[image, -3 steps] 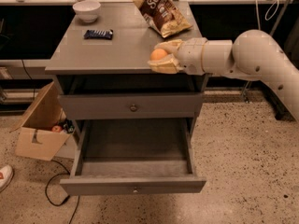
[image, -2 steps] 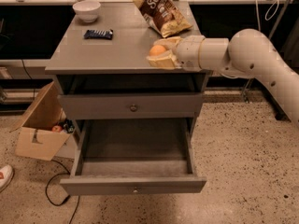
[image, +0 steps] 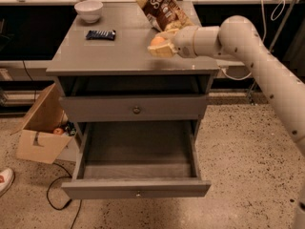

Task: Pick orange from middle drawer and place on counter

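Orange (image: 157, 40), a small round smooth fruit, sits held tight in the pale two-finger gripper (image: 160, 46), over the right side of the flat grey counter (image: 109, 56). It is not touching the counter. Below the counter, the wide grey wooden middle drawer (image: 136, 189) is pulled out. A brown chip bag (image: 164, 8) lies at the counter's back.

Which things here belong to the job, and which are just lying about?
Job: orange, gripped in the claw over the counter, right side; open middle drawer.
Lying about: white bowl, chip bag, dark snack bar, cardboard box, shoe.
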Robot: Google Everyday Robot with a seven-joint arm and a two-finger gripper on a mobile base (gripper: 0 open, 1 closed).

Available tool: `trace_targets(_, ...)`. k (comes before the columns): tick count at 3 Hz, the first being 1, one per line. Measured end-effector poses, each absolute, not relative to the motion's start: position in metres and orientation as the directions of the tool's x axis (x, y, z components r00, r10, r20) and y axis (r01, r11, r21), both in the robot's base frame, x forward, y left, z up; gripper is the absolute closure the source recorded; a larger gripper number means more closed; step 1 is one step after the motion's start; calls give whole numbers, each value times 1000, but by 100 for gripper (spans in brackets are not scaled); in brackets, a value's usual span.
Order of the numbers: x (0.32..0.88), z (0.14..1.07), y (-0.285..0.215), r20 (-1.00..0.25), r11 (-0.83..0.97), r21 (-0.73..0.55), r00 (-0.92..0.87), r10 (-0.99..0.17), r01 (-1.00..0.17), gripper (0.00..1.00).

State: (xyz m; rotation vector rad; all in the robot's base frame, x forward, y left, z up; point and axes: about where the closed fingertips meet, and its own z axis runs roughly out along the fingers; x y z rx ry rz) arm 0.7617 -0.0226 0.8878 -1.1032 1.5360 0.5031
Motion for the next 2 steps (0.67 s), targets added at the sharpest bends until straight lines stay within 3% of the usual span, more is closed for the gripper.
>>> trace_targets(2, 824, 862, -25, -902, 525, -144, -108, -419, -839, 100)
